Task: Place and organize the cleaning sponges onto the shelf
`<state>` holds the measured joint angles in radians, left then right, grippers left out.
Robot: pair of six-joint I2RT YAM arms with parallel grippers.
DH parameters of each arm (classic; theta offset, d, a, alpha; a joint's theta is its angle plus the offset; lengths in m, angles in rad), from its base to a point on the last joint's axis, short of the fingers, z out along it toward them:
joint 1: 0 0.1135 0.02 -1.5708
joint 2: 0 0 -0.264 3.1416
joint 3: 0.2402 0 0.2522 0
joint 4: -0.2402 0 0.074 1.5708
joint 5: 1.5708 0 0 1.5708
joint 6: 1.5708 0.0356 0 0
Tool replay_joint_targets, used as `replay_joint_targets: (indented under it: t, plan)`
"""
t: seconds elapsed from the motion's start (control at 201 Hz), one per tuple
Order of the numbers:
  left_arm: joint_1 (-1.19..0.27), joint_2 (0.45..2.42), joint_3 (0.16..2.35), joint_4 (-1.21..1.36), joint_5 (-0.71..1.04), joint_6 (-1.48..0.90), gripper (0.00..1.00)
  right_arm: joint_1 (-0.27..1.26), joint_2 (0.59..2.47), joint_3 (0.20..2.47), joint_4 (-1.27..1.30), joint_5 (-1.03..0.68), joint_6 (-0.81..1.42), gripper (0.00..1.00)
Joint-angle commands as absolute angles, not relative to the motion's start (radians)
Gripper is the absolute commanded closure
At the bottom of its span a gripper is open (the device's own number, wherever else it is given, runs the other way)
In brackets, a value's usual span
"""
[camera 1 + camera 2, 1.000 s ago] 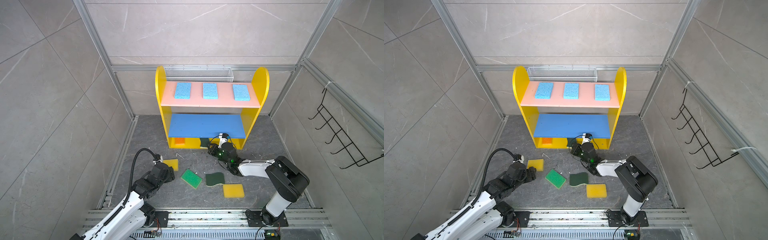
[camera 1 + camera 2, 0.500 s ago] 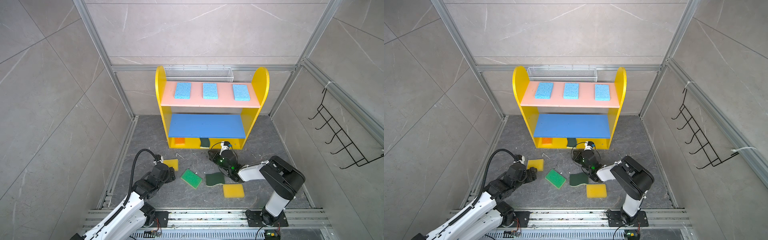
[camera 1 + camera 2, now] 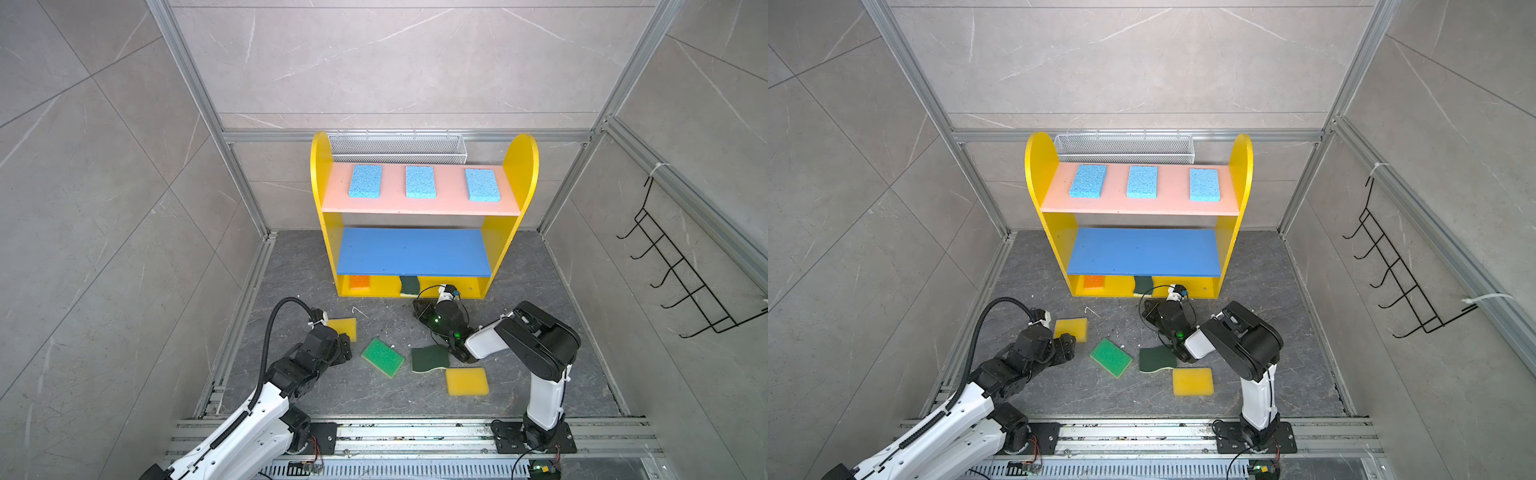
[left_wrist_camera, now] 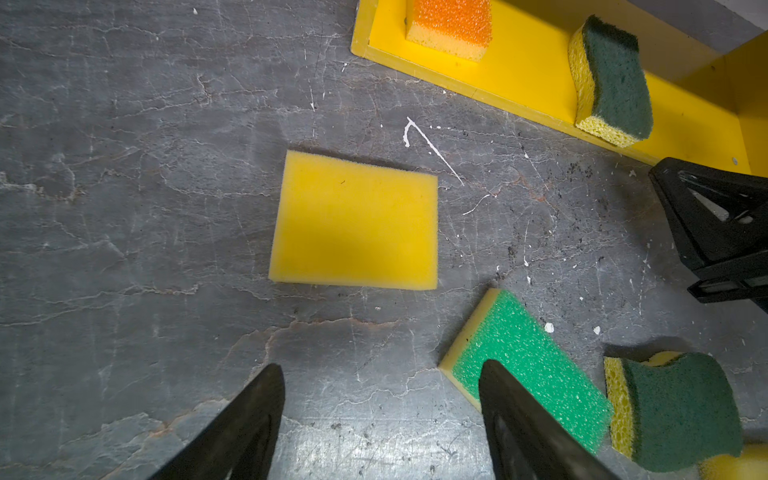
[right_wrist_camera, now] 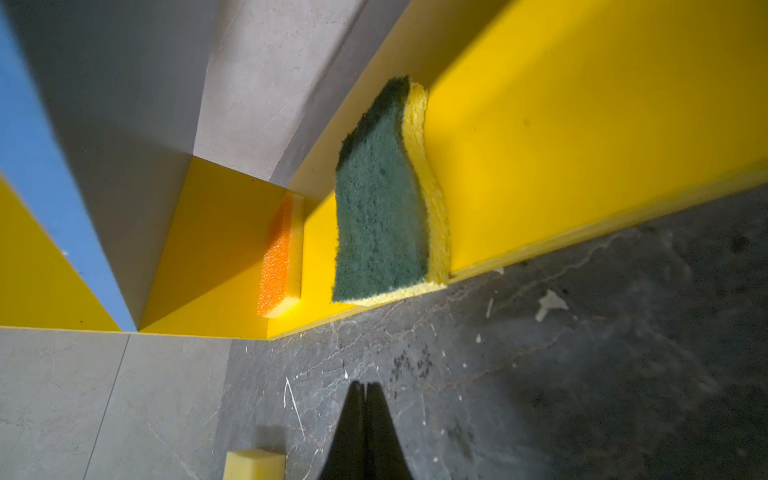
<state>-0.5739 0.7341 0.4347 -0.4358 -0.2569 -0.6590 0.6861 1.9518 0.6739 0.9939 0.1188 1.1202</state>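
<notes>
- The flat yellow foam sponge (image 4: 353, 220) lies face-up on the grey stone floor (image 4: 124, 208), out in front of the left end of the small yellow three-tier shelf (image 3: 322, 195). It's not shelved yet!
- Its long axis runs side to side, parallel to the shelf front, so a long edge faces the arm and neither end points at it.
- The left gripper (image 4: 380, 368) hovers just short of it, jaws spread and empty, with the sponge dead ahead.
- The gap between those jaws lines up with the sponge's long axis, so I reckon a wrist turn or wider spread comes before the pinch.
- The bright green rectangular sponge (image 4: 528, 357) lies near one finger, apart from the yellow one.
- The right gripper (image 5: 365, 388) is clamped on nothing, facing the dark-green wavy-edged scourer (image 5: 380, 208) on the bottom tier, so the left arm is clearly nearer.
</notes>
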Motion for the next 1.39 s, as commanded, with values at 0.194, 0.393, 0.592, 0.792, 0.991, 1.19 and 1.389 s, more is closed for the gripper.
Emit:
replay_joint_targets:
  t: [0.194, 0.393, 0.592, 0.792, 0.991, 1.19, 1.389]
  plan:
    - [-0.578, 0.748, 0.434, -0.389, -0.268, -0.653, 0.23, 0.69, 2.027, 0.722, 1.052, 0.158, 1.154, 1.0]
    - [-0.578, 0.752, 0.431, -0.383, -0.272, -0.653, 0.23, 0.681, 2.062, 0.75, 1.066, 0.164, 1.15, 1.0]
    - [-0.577, 0.755, 0.433, -0.389, -0.279, -0.651, 0.23, 0.666, 2.106, 0.779, 1.086, 0.159, 1.163, 1.0]
    - [-0.577, 0.769, 0.439, -0.384, -0.287, -0.642, 0.23, 0.655, 2.121, 0.796, 1.08, 0.161, 1.159, 1.0]
    - [-0.576, 0.801, 0.442, -0.36, -0.272, -0.65, 0.23, 0.653, 2.138, 0.819, 1.087, 0.161, 1.158, 1.0]
    - [-0.577, 0.813, 0.44, -0.35, -0.268, -0.655, 0.23, 0.65, 2.142, 0.831, 1.088, 0.165, 1.151, 1.0]
    - [-0.578, 0.817, 0.431, -0.344, -0.262, -0.665, 0.23, 0.646, 2.16, 0.85, 1.097, 0.164, 1.153, 1.0]
